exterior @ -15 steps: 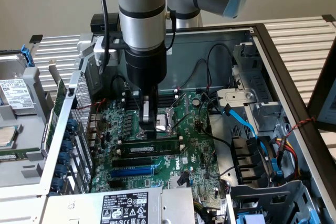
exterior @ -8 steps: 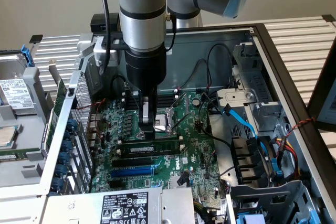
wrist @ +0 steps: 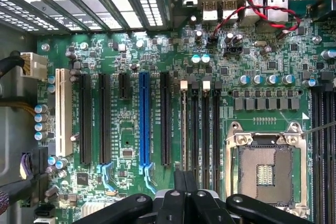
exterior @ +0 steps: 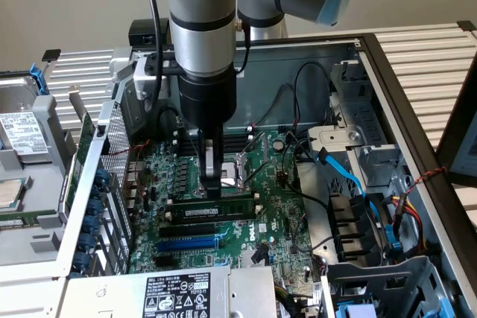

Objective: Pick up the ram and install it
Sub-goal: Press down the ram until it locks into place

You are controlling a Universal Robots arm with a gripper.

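Observation:
The ram (exterior: pixel 227 209), a thin dark-green stick with a white label strip, stands on edge in a memory slot of the motherboard (exterior: pixel 272 206). My gripper (exterior: pixel 214 194) comes straight down onto the middle of its top edge, fingers shut on it. In the wrist view the ram (wrist: pixel 184 124) is seen edge-on and runs in between the shut fingers of the gripper (wrist: pixel 184 174). Empty black memory slots (wrist: pixel 205 129) lie right beside it.
The open computer case (exterior: pixel 387 72) walls in the board. A blue slot (exterior: pixel 190 244) and black slots (exterior: pixel 201 229) lie nearer the power supply (exterior: pixel 179 294). The processor socket (wrist: pixel 265 169) is beside the gripper. Blue cables (exterior: pixel 350 176) and drive cages sit on the exterior view's right.

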